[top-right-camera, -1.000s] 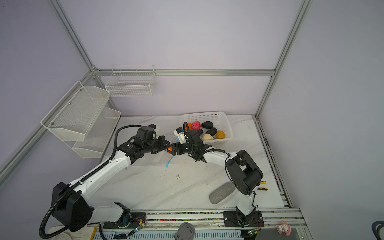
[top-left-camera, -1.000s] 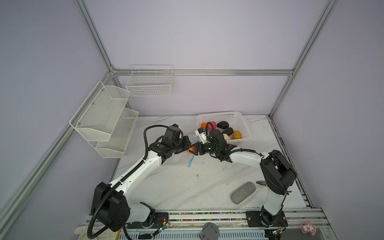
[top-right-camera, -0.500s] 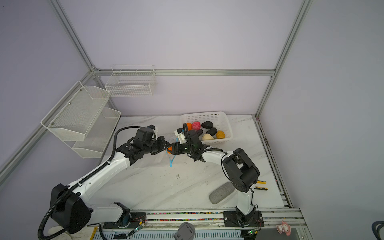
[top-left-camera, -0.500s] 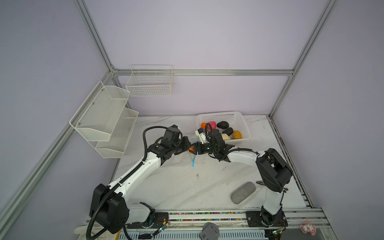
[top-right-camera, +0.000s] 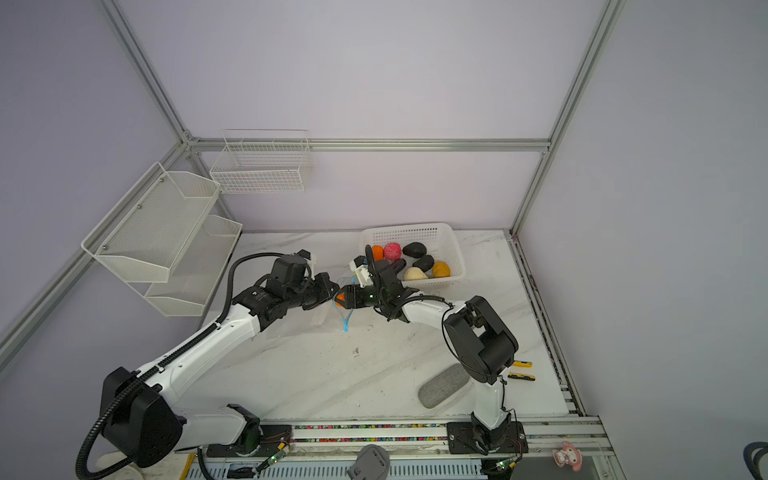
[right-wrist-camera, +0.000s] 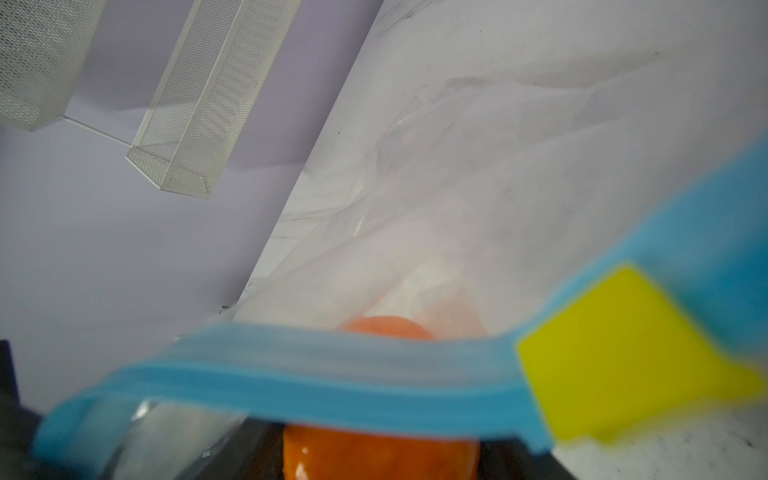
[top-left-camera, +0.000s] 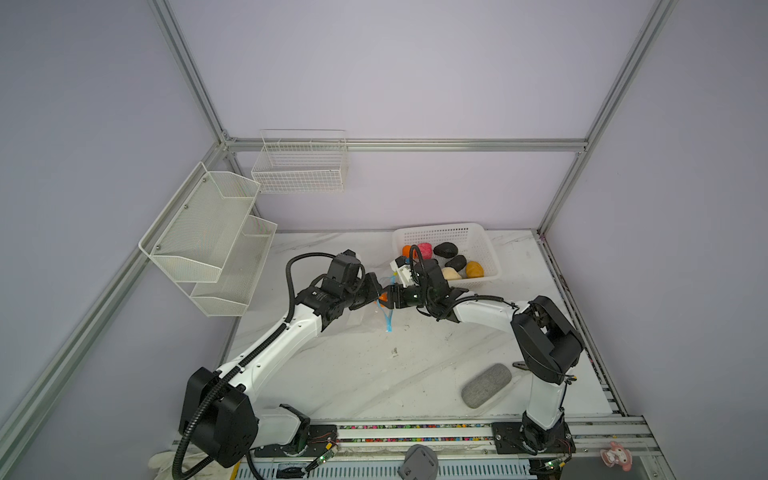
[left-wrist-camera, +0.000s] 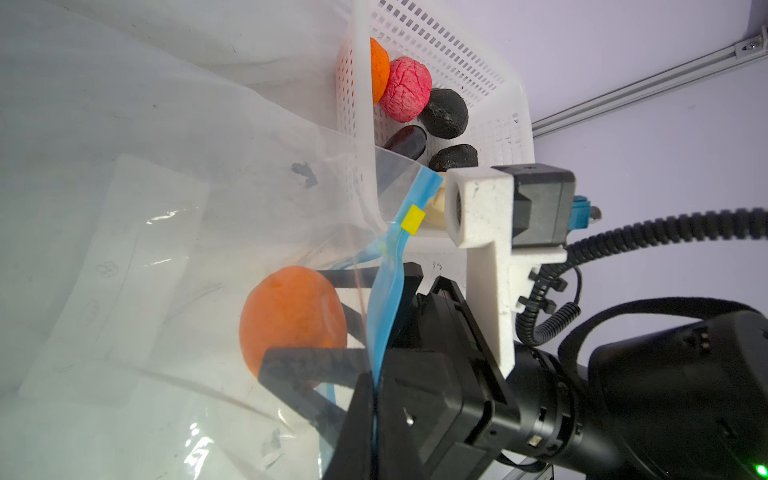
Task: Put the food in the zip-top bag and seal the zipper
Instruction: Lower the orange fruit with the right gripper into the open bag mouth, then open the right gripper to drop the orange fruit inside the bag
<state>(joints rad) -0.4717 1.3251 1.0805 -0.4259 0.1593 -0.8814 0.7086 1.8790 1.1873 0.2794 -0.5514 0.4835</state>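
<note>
Left gripper point(top-left-camera: 374, 289) clenched the zip-top bag point(left-wrist-camera: 166, 166) at its open zipper point(left-wrist-camera: 386, 299); right gripper point(top-left-camera: 384, 298) grasped an orange toy fruit point(left-wrist-camera: 291, 316) inside the mouth, while remaining food point(top-left-camera: 424, 250) sat in the basket point(top-left-camera: 486, 253), sealing not yet done.

Eight toy foods point(top-right-camera: 392, 251), one bag point(left-wrist-camera: 187, 249), one basket point(top-right-camera: 405, 237).

In the right wrist view we see the zipper point(right-wrist-camera: 291, 386) and its tab point(right-wrist-camera: 623, 353) blurred; they cover most of the orange point(right-wrist-camera: 374, 453). In the left wrist view a camera point(left-wrist-camera: 478, 212) hides the cream piece point(left-wrist-camera: 435, 212) almost wholly.
</note>
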